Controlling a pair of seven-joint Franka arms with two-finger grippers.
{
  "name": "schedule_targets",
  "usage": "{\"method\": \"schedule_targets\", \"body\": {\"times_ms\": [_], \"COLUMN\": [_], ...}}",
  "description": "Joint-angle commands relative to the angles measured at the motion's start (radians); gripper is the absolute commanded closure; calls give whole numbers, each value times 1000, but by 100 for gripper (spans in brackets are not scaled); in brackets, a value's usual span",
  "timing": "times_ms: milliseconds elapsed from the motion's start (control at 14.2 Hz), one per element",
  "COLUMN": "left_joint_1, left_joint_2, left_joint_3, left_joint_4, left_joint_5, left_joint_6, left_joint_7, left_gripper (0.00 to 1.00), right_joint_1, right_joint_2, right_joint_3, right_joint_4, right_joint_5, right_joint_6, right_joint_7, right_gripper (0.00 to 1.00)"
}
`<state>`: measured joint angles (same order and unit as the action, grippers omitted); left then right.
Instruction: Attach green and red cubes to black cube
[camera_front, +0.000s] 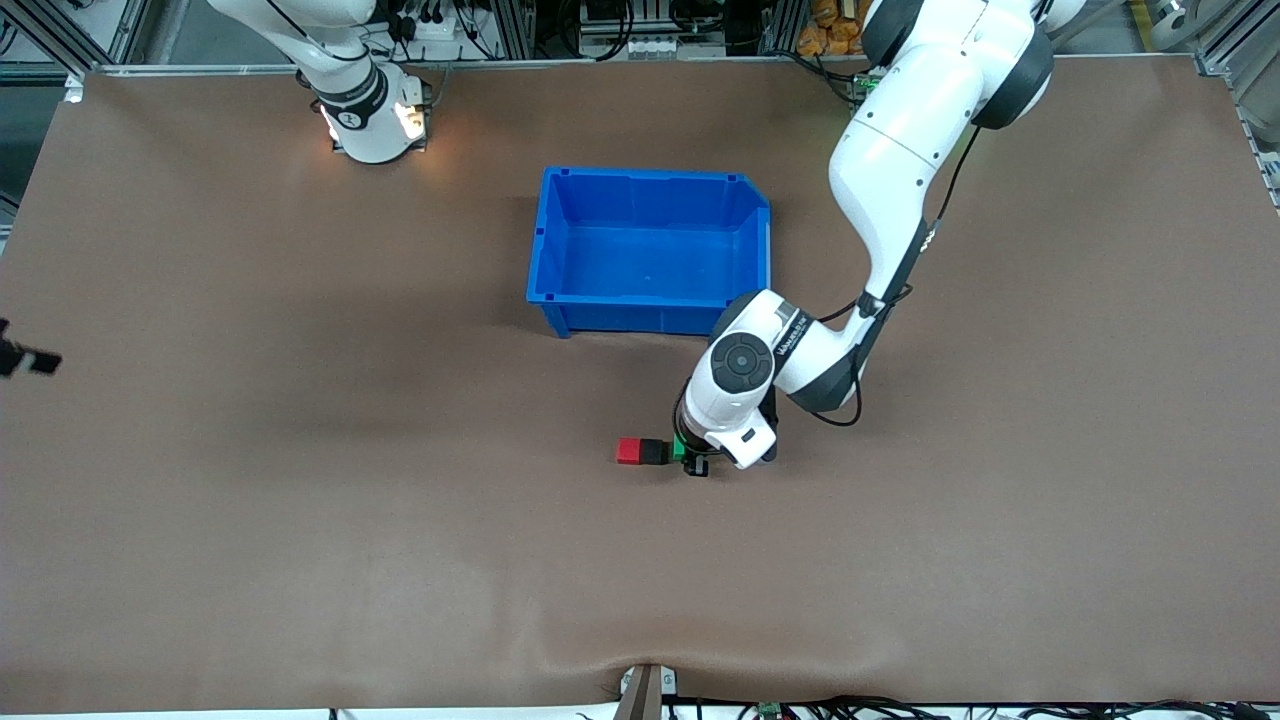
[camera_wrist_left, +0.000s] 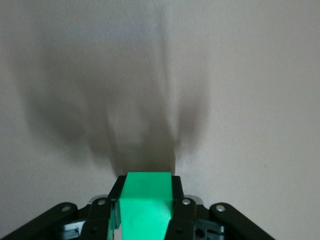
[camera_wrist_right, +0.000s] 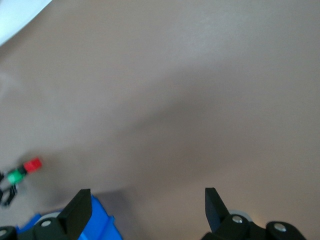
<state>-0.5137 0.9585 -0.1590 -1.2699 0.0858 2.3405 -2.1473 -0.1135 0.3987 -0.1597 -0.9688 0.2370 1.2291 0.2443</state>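
Observation:
The red cube (camera_front: 630, 451), black cube (camera_front: 655, 452) and green cube (camera_front: 680, 447) lie in one touching row on the table, nearer the front camera than the blue bin. My left gripper (camera_front: 692, 460) is down at the green end of the row, shut on the green cube (camera_wrist_left: 146, 200); black fingers (camera_wrist_left: 176, 192) press both its sides. The red and black cubes are hidden in the left wrist view. My right gripper (camera_wrist_right: 147, 195) moves open high above the table with nothing between its fingers; the right wrist view shows the red cube (camera_wrist_right: 33, 164) and green cube (camera_wrist_right: 17, 175) far off.
A blue bin (camera_front: 640, 315) stands mid-table with nothing in it, and its corner (camera_wrist_right: 95, 220) shows behind the right gripper's finger in the right wrist view. The small black shape at the left edge of the front view is my right gripper. Brown table surface stretches all around the cubes.

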Motion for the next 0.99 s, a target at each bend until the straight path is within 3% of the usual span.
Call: {"method": "schedule_targets", "body": {"times_ms": [0,141,282,424,494,565,635,776,918], "left_joint_1": [-22,-22,-22,-22,-22,-22,-23,-22,-3], "left_joint_2": [32,42,43,43,43,43,43,25,-27], "left_joint_3": [15,18,21,21,21,21,22,24,29], "left_joint_4": [37,37,37,37,37,35,30,27,17], "left_joint_5": [0,2,2,2,2,5,12,46,123], "left_joint_6": [22,43,69,89,91,91,91,86,57], "left_joint_7": [-6,-5,-5,1,12,21,32,49,38], "left_gripper": [100,100,100,99,75,18,0,0,0], "right_joint_1": [32,43,44,72,77,81,92,124,121], "right_joint_2": [-134,-222,-344,-452,-458,-455,-439,-402,-397], "right_joint_3": [57,63,63,92,92,98,101,101,100], "right_joint_4": [-97,-235,-454,-617,-626,-611,-564,-466,-458], "right_joint_5": [-141,-169,-176,-244,-255,-271,-303,-363,-335], "right_joint_6": [-31,2,142,241,257,263,257,233,221], "right_joint_7": [-68,-69,-82,-92,-94,-94,-92,-89,-91], "right_gripper": [0,0,0,0,0,0,0,0,0]}}
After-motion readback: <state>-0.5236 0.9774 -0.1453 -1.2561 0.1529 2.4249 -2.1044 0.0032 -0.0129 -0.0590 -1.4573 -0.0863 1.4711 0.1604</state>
